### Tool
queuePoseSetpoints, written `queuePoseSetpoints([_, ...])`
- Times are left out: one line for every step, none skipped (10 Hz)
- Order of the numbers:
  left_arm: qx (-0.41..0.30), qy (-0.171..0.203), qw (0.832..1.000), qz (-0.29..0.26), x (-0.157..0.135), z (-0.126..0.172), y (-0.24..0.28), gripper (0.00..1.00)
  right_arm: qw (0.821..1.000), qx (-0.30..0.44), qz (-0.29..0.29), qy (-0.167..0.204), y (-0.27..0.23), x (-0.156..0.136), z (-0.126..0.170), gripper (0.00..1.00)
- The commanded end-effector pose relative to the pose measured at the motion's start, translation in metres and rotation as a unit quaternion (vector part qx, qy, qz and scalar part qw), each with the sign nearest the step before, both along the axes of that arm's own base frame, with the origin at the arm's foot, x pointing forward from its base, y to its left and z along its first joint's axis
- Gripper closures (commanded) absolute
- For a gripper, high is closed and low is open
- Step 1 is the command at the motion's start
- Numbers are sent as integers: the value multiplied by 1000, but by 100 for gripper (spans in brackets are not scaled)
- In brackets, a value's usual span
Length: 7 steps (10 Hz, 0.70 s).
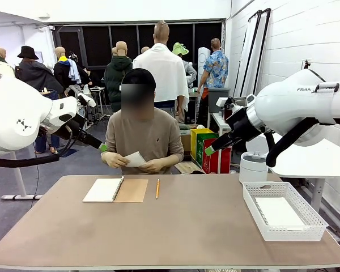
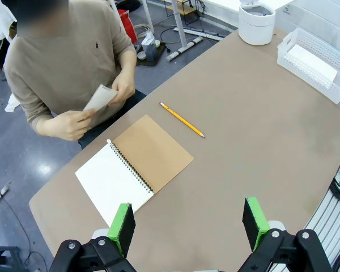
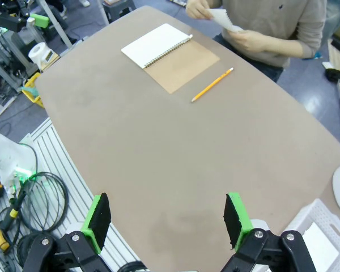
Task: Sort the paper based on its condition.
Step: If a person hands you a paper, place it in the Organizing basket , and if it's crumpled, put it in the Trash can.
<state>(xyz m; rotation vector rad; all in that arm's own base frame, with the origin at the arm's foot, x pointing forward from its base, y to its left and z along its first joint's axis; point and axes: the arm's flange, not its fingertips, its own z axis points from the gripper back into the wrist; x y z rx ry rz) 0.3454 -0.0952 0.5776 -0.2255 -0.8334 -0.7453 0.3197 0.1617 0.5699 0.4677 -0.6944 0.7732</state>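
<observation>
A person at the far side holds a white sheet of paper point(image 1: 135, 160) in both hands, above the table's far edge; it also appears in the left wrist view point(image 2: 100, 97) and the right wrist view point(image 3: 224, 18). Another white sheet point(image 1: 279, 212) lies flat in the white lattice basket point(image 1: 254, 199) at the right. My left gripper point(image 2: 188, 224) is open and empty, raised high over the left of the table. Over the right side, my right gripper point(image 3: 166, 217) is also open and empty.
An open spiral notebook point(image 1: 114, 190) with a brown cover lies at the far middle-left of the brown table point(image 1: 187, 232). A yellow pencil point(image 1: 157, 188) lies just right of it. A white cylindrical container point(image 1: 253, 168) stands behind the basket.
</observation>
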Motion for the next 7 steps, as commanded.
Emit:
queuePoseSetpoints([-1,2,1000,-6,0,-1,1,0,1000,0,0,0,0,0,1,0])
queuePoseSetpoints([-1,2,1000,-6,0,-1,1,0,1000,0,0,0,0,0,1,0])
queuePoseSetpoints([-1,2,1000,-6,0,-1,1,0,1000,0,0,0,0,0,1,0])
queuePoseSetpoints([-1,2,1000,-6,0,-1,1,0,1000,0,0,0,0,0,1,0])
queuePoseSetpoints([-1,2,1000,-6,0,-1,1,0,1000,0,0,0,0,0,1,0])
queuePoseSetpoints([-1,2,1000,-6,0,-1,1,0,1000,0,0,0,0,0,1,0])
queuePoseSetpoints([-1,2,1000,-6,0,-1,1,0,1000,0,0,0,0,0,1,0])
